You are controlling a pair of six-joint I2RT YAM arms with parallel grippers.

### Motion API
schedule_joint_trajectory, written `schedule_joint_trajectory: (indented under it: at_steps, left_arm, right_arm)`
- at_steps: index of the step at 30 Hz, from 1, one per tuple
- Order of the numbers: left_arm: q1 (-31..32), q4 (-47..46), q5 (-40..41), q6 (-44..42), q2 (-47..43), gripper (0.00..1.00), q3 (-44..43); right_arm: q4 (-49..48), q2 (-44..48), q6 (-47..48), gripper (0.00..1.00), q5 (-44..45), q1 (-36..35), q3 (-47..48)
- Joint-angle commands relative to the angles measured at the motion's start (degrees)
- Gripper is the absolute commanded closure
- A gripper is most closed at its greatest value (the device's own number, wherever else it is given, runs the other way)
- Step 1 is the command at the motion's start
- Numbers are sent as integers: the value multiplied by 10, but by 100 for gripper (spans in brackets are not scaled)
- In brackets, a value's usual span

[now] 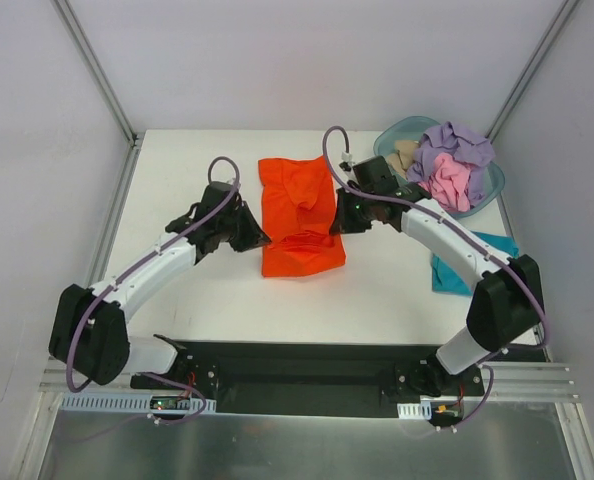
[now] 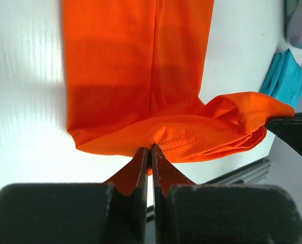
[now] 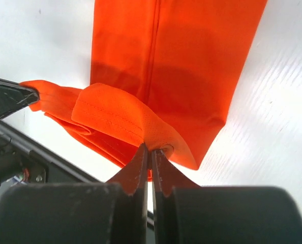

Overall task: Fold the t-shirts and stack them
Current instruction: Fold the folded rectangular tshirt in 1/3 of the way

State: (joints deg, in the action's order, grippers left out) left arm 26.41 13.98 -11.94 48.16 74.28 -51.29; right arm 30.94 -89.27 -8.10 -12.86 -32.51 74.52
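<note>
Grippers both clamped: left gripper (image 2: 150, 154) pinches the near hem of the orange t-shirt (image 1: 299, 215) at its fingertips; right gripper (image 3: 150, 154) pinches a folded-over edge likewise. Shirt lies between them, on the table (image 1: 377, 290).

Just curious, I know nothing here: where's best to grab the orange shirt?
Probably its stitched hem, one end each: left pincer from the left, right pincer from the right. The shirt lies long and flat; that hem is bunched, easy to pinch.

No readable text, labels or numbers anywhere.
</note>
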Motion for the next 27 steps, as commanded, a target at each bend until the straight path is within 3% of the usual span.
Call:
schedule_joint_trajectory:
  at_steps: [1,15,27]
  left_arm:
    - [-29,2,-19,-44,52,100,-60]
    - [-69,3,-45,-92,186,100,-186]
    - [-101,8,-70,-105,278,100,-236]
  right_arm:
    - [12,-35,34,99,7,18,64]
    - [-1,-169,52,99,-32,68,170]
    - [-30,-268,55,98,-67,91,227]
